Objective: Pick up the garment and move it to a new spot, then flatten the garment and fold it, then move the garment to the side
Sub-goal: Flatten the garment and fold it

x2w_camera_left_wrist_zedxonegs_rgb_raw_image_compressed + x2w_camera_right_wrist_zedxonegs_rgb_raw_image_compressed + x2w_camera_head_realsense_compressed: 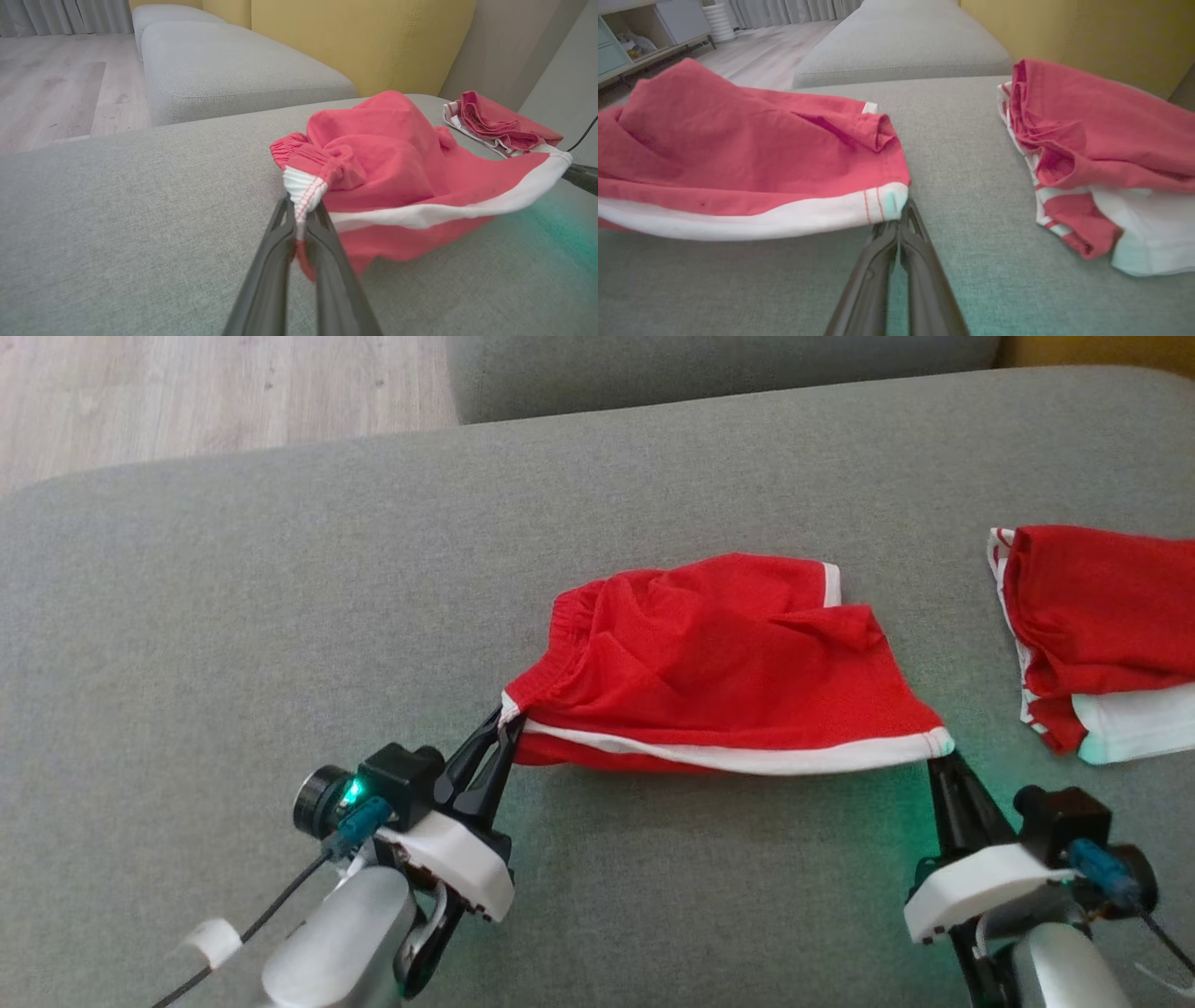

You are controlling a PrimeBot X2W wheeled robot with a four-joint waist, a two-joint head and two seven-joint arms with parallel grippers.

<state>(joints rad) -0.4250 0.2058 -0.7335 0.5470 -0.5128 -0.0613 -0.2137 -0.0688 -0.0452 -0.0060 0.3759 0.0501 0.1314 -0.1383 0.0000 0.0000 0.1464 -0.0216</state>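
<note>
You have the red mesh shorts with white trim (719,663) lying rumpled near the middle of the broad grey fabric cushion (233,616), with their white-banded edge stretched just above the cushion between your two claws. Your left gripper (509,721) is clamped on that edge's left corner. Your right gripper (938,758) is pinched closed on its right corner (a green light glows on the cushion beneath it). A folded red-and-white garment (1092,625) sits at the cushion's right side, apart from the shorts.

The left arm (345,933) and right arm (1055,961) reach forward, well apart, jaws pinched shut.
</note>
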